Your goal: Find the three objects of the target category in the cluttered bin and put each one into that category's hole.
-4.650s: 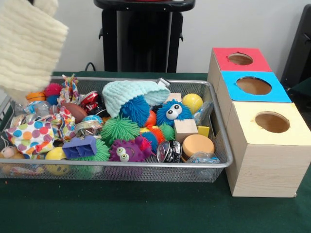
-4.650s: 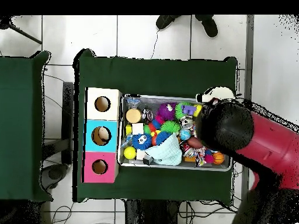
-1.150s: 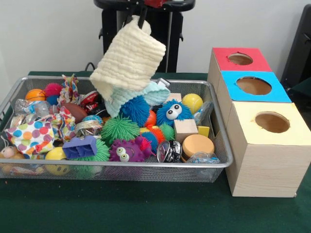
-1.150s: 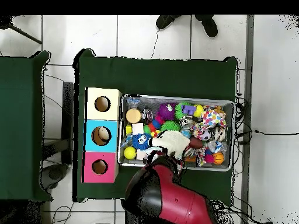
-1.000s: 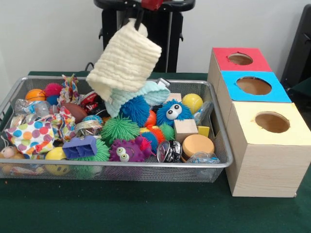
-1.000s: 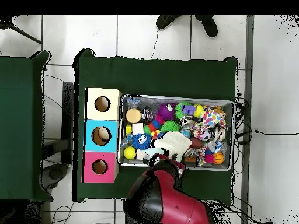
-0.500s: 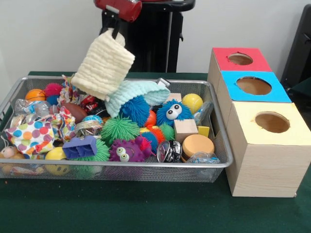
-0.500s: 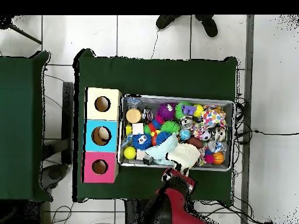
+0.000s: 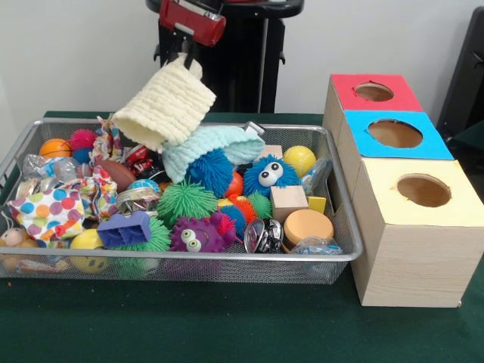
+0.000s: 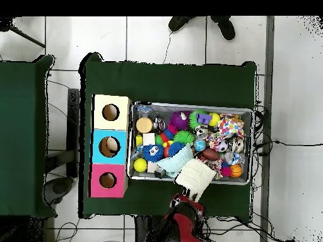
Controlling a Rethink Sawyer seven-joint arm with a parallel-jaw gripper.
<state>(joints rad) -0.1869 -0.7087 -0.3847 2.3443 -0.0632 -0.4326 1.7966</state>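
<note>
The cluttered bin [image 9: 189,257] is a silver wire-mesh basket full of toys; it also shows in the overhead view [image 10: 189,105]. My gripper [image 9: 185,57] hangs over the bin's far rim, left of the middle, and is shut on the top edge of a cream knitted cloth [image 9: 166,106]. The cloth dangles tilted above a light-blue knitted cloth [image 9: 215,144]. In the overhead view the cream cloth [image 10: 194,174] lies over the bin's robot-side rim, with the gripper [image 10: 187,199] just beyond it. Three wooden boxes with holes stand beside the bin: red top [image 9: 376,92], blue top [image 9: 395,134], yellow top [image 9: 423,190].
The bin holds a blue googly-eyed fuzzy ball [image 9: 268,175], a yellow ball [image 9: 300,159], a wooden cube [image 9: 288,201], an orange disc [image 9: 306,224], a green spiky ball [image 9: 185,200], a purple fuzzy toy [image 9: 195,236] and a polka-dot cloth [image 9: 49,212]. A person's shoes [image 10: 199,25] show at the overhead view's top.
The gripper has carried the cream cloth from the bin's middle back toward the robot-side rim, and the arm has drawn back. The cloth now hangs more tilted.
</note>
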